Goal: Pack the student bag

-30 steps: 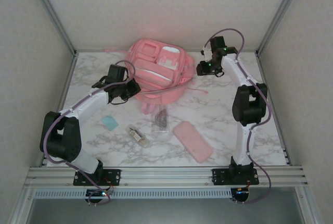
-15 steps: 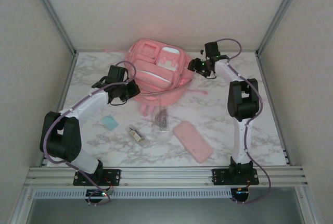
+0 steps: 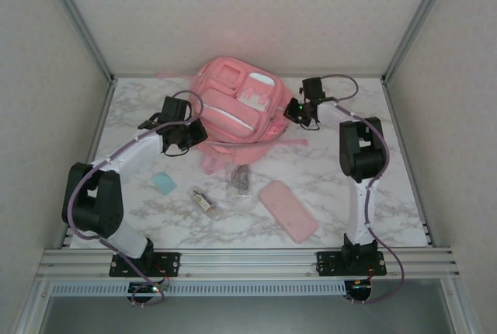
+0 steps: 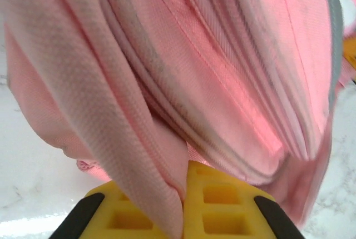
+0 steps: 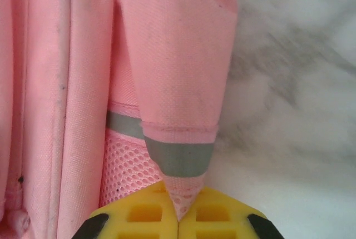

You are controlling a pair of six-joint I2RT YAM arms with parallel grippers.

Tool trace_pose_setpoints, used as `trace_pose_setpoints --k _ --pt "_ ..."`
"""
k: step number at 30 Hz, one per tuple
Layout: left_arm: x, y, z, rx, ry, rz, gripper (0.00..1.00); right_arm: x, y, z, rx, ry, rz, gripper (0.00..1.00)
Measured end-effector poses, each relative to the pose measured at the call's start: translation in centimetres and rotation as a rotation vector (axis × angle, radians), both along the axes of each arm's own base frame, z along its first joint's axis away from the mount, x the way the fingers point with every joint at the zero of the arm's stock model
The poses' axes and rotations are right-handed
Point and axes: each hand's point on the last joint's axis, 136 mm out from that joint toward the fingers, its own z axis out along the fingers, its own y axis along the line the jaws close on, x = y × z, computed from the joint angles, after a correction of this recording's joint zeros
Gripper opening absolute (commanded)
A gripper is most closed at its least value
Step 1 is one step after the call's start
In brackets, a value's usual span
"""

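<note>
Now the student bag lies at the far middle of the table, pockets up, and the step looks to be spreading it between two grips. It is best pulled evenly and gently from both sides, so the cloth does not slip free. The left gripper is clamped on a fold of the bag's pink fabric at its left edge, and the right gripper is pinched tight on a grey-banded pink tab at its right edge.
</note>
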Motion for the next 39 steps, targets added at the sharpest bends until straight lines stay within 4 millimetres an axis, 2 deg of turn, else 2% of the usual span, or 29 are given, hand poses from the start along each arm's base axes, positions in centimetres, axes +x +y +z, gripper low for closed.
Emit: trace_pose_setpoints --k 5,11,13,15,18,21,25,28,32,37,39 --pt "3.0 -0.8 -0.5 0.007 -0.008 -0.006 0.0 -6.1 -3.2 1.1 -0.057 0.005 -0.051 0.02" --pt "7.1 -3.0 -0.5 -0.026 -0.042 -0.045 0.0 -13.4 -5.8 0.6 -0.106 0.068 -0.073 0.42" --pt "8.2 -3.4 -0.6 -0.029 -0.053 -0.052 0.0 -15.3 -6.4 1.0 -0.135 0.081 -0.055 0.5" --pt "8.9 -3.7 -0.7 -0.027 -0.061 -0.061 0.0 -16.0 -6.8 2.2 -0.166 0.054 -0.029 0.54" --pt "9.6 -3.9 -0.9 -0.02 -0.067 -0.073 0.0 -16.5 -7.0 4.5 -0.199 -0.013 0.029 0.54" --pt "9.8 -4.0 -0.9 -0.016 -0.073 -0.084 0.01 -16.4 -6.5 5.9 -0.227 -0.057 0.11 0.53" --pt "9.9 -4.1 -0.7 -0.018 -0.076 -0.096 0.01 -15.3 -4.7 6.4 -0.259 -0.09 0.238 0.48" --pt "9.8 -4.2 -0.6 -0.016 -0.076 -0.108 0.02 -14.1 -3.3 5.6 -0.287 -0.094 0.33 0.46" --pt "9.8 -4.3 -0.5 -0.015 -0.079 -0.127 0.05 -12.4 -1.8 3.4 -0.31 -0.072 0.429 0.45" --pt "9.7 -4.5 -0.6 -0.03 -0.077 -0.155 0.06 -10.8 -1.0 0.8 -0.347 -0.044 0.498 0.48" --pt "9.7 -4.6 -0.7 -0.038 -0.074 -0.167 0.06 -10.3 -1.0 0.1 -0.371 -0.038 0.508 0.52"
